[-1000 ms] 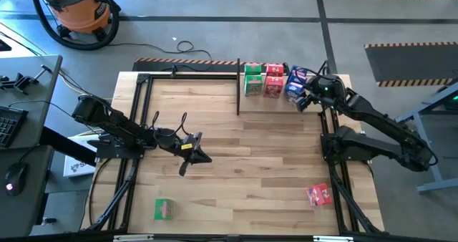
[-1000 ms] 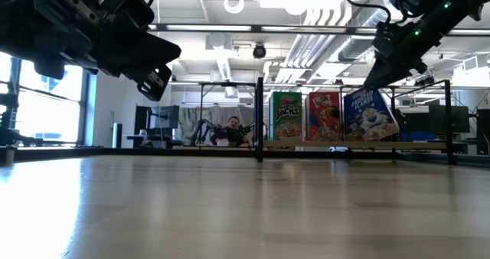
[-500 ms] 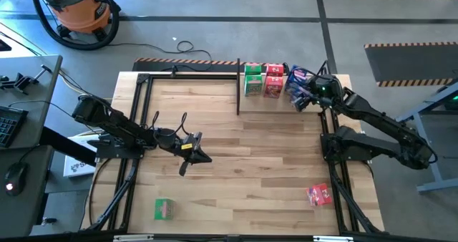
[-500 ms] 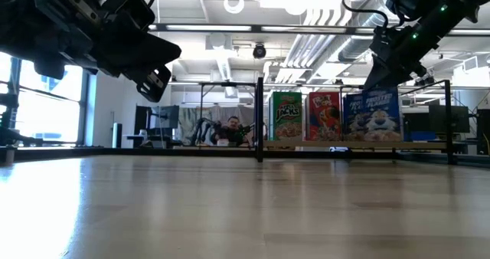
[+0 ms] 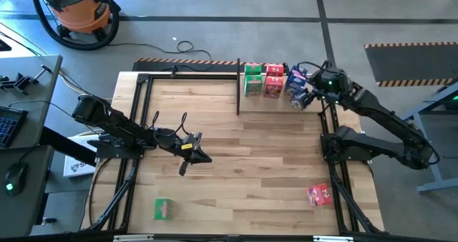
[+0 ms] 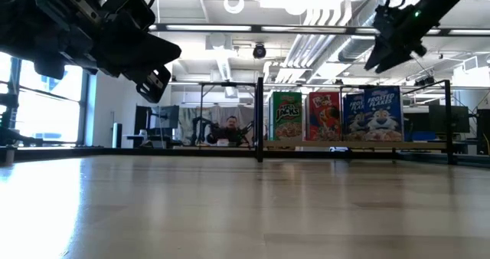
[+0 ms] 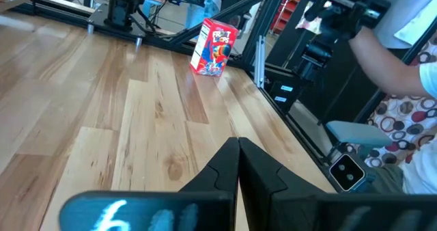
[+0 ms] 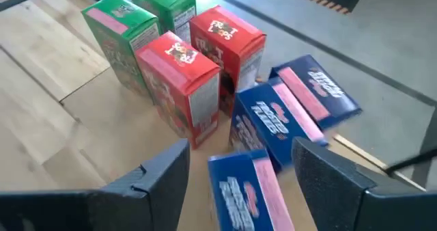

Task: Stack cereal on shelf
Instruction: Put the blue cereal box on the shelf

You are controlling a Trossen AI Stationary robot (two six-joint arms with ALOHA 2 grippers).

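Blue cereal boxes stand upright at the far right end of the shelf, just beside the red boxes, with the green boxes next to the shelf's tall post. Directly above the blue boxes, the right gripper hangs with fingers spread wide, holding nothing. Well away from the shelf, a green box and a red box lie near the table's front edge. Nearer the middle, the left gripper has its fingers pressed together.

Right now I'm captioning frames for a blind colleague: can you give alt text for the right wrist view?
The open right gripper hovers just above a blue box, the nearest of three blue boxes. Beyond them stand two red boxes and two green boxes, all upright on the raised wood shelf.
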